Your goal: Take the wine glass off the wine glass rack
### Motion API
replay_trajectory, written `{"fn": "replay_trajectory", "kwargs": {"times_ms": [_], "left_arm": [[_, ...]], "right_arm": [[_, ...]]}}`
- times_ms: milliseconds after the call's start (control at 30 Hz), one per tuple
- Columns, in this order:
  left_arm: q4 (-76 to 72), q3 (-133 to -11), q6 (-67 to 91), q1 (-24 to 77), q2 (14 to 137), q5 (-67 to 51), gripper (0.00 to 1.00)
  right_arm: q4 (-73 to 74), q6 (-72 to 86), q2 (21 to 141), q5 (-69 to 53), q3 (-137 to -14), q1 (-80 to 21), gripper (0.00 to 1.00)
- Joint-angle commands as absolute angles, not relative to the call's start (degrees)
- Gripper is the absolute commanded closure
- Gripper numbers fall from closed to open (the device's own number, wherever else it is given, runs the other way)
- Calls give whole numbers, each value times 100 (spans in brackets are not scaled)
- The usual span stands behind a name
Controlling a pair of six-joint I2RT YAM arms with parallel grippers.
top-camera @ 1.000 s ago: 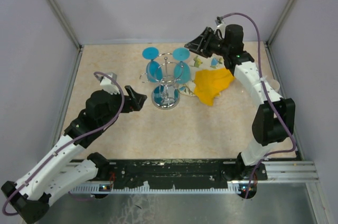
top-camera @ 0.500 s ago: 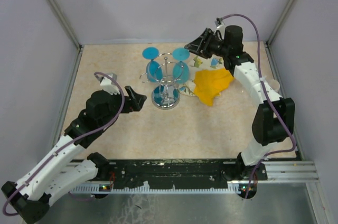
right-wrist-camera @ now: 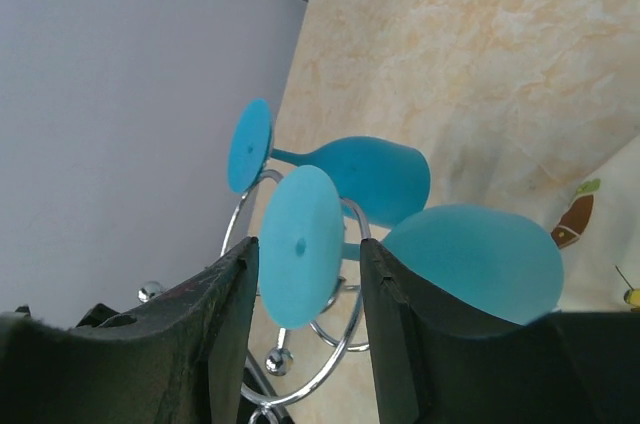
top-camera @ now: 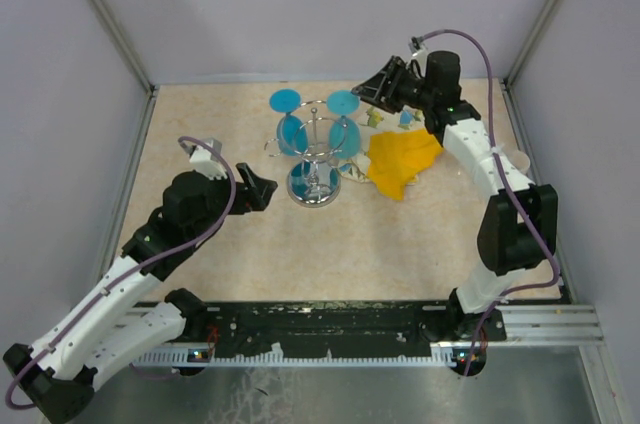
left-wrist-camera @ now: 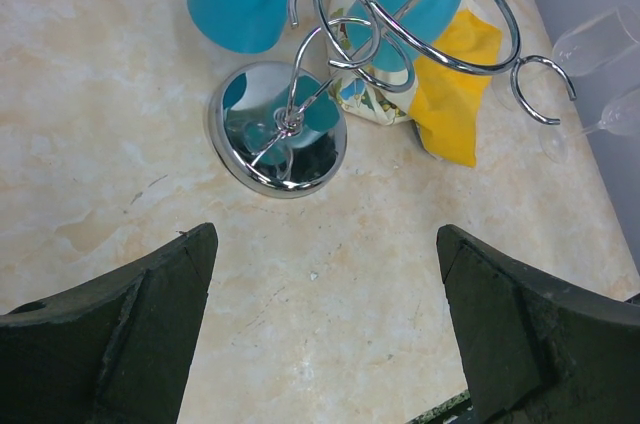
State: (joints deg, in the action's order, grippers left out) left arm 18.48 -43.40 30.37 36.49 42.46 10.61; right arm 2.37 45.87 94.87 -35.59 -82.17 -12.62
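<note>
Wine glass rack [top-camera: 314, 180] stands upright on the desk [top-camera: 200, 134], a little above the centre of the top view. You see two blue glasses hanging on it, each with the bowl down and the round foot up. The right wine glass [top-camera: 343, 130] hangs on the right side of the ring of wire loops, and the left wine glass [top-camera: 291, 132] hangs on the left side. Neither glass is taken off yet.

Your right arm [top-camera: 478, 156] reaches from the right of the frame toward the upper centre. The right jaws are just beside the foot of the right wine glass, at its upper right. In the right wrist view the right jaws stand apart, and the pale blue foot disc shows in the gap between the two dark fingers [right-wrist-camera: 215, 334]. The disc is very close to the finger on the left of that frame, but you cannot tell from these views whether it touches. The jaws are not clamped on anything.

Your left arm [top-camera: 150, 254] lies in the lower left of the top view. The left jaws point toward the chrome base from the left, near it but apart. In the left wrist view the left jaws are wide apart over bare desk, and the base sits in the upper middle of that frame.

A yellow cloth [top-camera: 402, 162] lies crumpled just to the right of the rack. A small printed piece [left-wrist-camera: 362, 109] lies partly under the cloth, just beside the base.
</note>
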Motion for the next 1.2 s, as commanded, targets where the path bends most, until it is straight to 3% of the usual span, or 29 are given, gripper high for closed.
{"fn": "replay_trajectory", "kwargs": {"times_ms": [0,1167], "left_arm": [[1842,-4285,2965,3605,4170,989,4],[1793,-4217,2971,3542,4201,866,4]], "right_arm": [[9,4553,9322,-3560,-8168,-1167,55],[-271,4791,9418,-4148,-8198,-1430,55]]}}
